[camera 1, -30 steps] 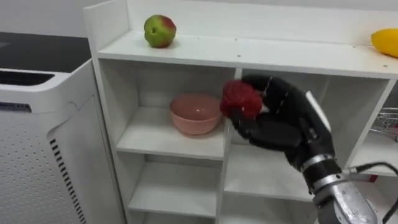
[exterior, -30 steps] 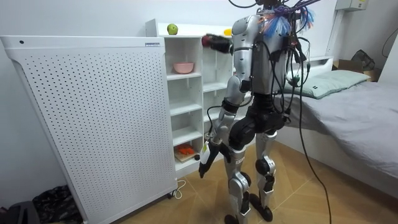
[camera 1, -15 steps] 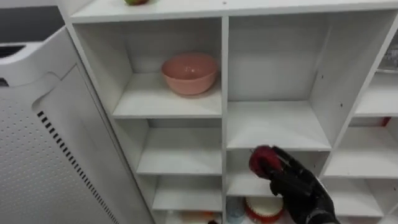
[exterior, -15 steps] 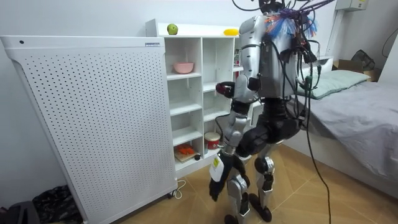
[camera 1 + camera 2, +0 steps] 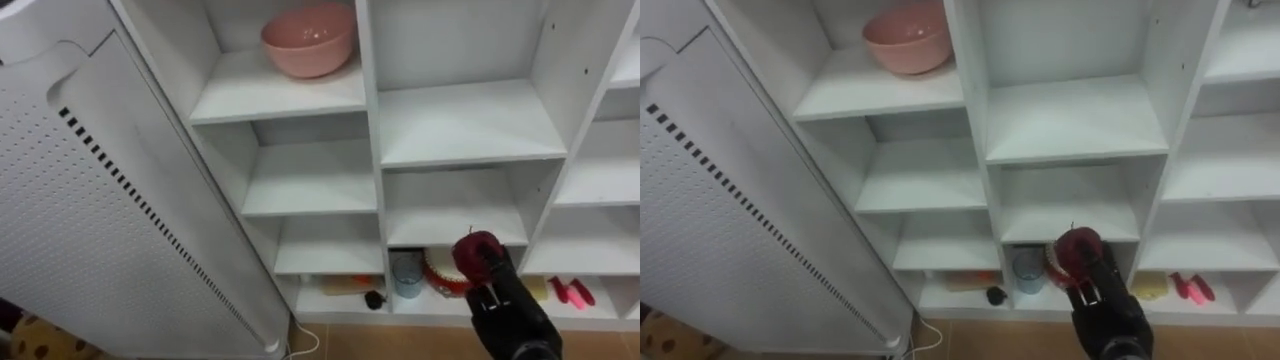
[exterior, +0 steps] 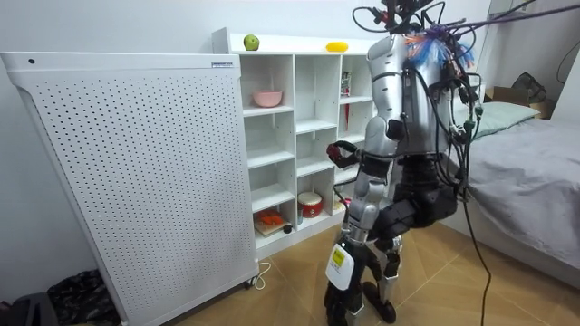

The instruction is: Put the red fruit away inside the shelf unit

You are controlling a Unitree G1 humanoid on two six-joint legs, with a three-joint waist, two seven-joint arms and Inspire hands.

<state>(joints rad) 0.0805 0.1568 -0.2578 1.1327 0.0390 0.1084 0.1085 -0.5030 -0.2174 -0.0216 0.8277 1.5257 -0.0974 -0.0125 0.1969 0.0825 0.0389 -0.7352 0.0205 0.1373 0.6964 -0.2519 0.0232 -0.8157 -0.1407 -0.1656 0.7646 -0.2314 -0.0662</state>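
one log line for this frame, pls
right hand: shut on red fruit | where: low, before lower shelves of closet | left hand: down by leg, room view | pink bowl: upper shelf, left column

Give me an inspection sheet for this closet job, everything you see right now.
Surface: white closet, several shelves bare.
Job's things: red fruit in hand, before the lower shelves; green apple and yellow fruit on top.
Clutter: pink bowl on an upper shelf; cup, small items along the bottom shelf.
Hands: right hand curled round the red fruit; left hand hangs low.
Cables: white cord on floor.
Surroundings: perforated white panel left; bed.
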